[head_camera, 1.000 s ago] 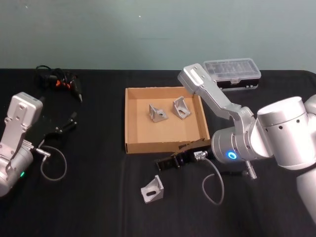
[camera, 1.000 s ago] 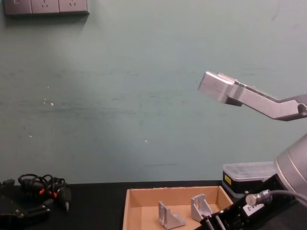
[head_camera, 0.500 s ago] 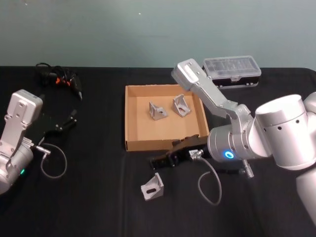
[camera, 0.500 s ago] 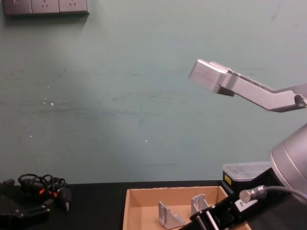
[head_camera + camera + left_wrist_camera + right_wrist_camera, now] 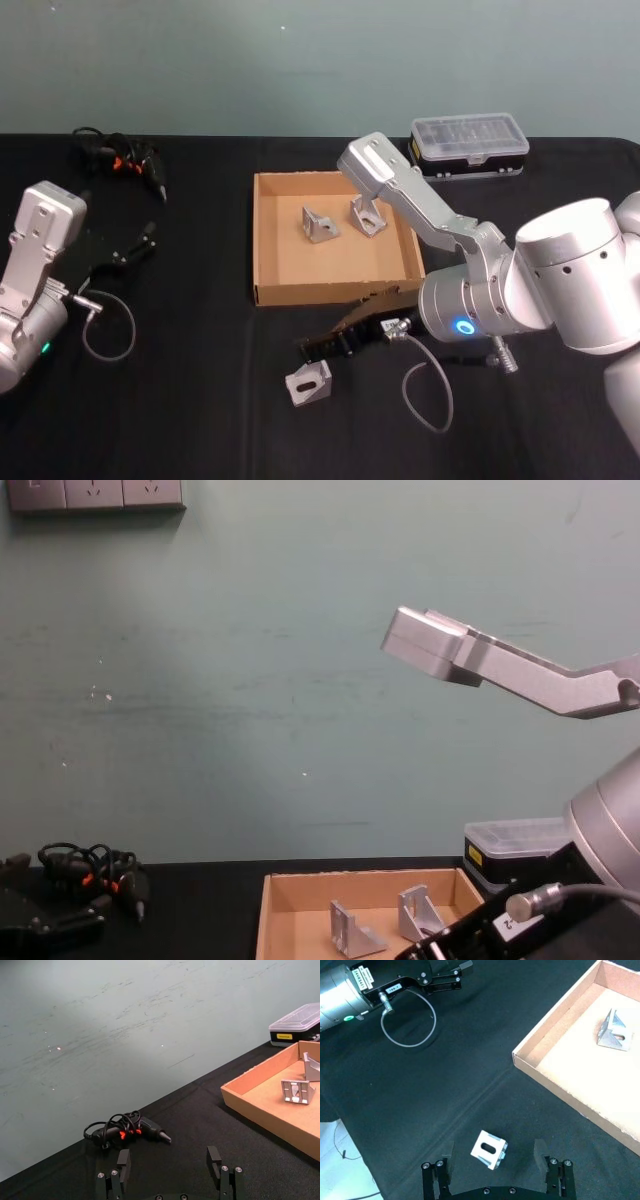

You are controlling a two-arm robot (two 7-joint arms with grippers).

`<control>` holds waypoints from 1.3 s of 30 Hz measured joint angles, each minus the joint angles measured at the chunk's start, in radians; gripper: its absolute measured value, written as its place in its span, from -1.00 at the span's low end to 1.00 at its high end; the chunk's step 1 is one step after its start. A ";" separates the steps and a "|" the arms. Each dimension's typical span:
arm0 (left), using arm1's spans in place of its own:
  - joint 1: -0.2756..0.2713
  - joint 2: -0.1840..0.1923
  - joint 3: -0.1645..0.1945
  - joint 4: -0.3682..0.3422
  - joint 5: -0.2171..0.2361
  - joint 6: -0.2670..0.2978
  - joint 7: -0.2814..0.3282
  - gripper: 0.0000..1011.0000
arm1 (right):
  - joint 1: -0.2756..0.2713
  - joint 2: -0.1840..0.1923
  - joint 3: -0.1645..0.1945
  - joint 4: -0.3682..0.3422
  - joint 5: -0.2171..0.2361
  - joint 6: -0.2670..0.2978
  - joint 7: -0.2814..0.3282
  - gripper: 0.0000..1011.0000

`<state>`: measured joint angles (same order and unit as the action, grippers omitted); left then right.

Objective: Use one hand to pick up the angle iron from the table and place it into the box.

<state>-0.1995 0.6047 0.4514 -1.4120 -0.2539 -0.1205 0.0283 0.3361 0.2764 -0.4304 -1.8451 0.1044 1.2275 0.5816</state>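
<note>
One silver angle iron [image 5: 307,382] lies loose on the black table [image 5: 190,400], in front of the tan cardboard box [image 5: 335,268]. My right gripper [image 5: 318,347] hovers just above it, open. In the right wrist view the angle iron [image 5: 489,1149] sits between the two spread fingers [image 5: 447,1153], not touched by either. Two more angle irons [image 5: 319,226] [image 5: 367,215] rest inside the box, toward its far wall. My left gripper [image 5: 140,248] stays parked at the left of the table, open and holding nothing, as the left wrist view shows [image 5: 169,1159].
A clear-lidded plastic case [image 5: 468,145] stands behind the box at the right. A black tool with coiled cables [image 5: 120,160] lies at the far left. The right arm's elbow link [image 5: 410,195] hangs over the box's right side.
My right gripper has swung left and toward the table's near edge, from the box's front wall to above the loose angle iron. The left arm has stayed put.
</note>
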 joint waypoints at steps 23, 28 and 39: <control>0.000 0.000 0.000 0.000 0.000 0.000 0.000 0.98 | -0.006 -0.015 0.026 0.045 -0.006 -0.068 -0.018 0.98; 0.000 0.000 0.000 0.000 0.000 0.000 0.000 0.98 | -0.009 -0.027 0.036 0.079 -0.012 -0.083 -0.036 0.98; 0.000 0.000 0.000 0.000 0.000 0.000 0.000 0.98 | -0.028 -0.032 0.013 0.096 -0.063 -0.080 -0.060 0.98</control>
<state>-0.1995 0.6047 0.4514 -1.4119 -0.2539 -0.1206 0.0283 0.3076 0.2446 -0.4178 -1.7490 0.0411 1.1472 0.5215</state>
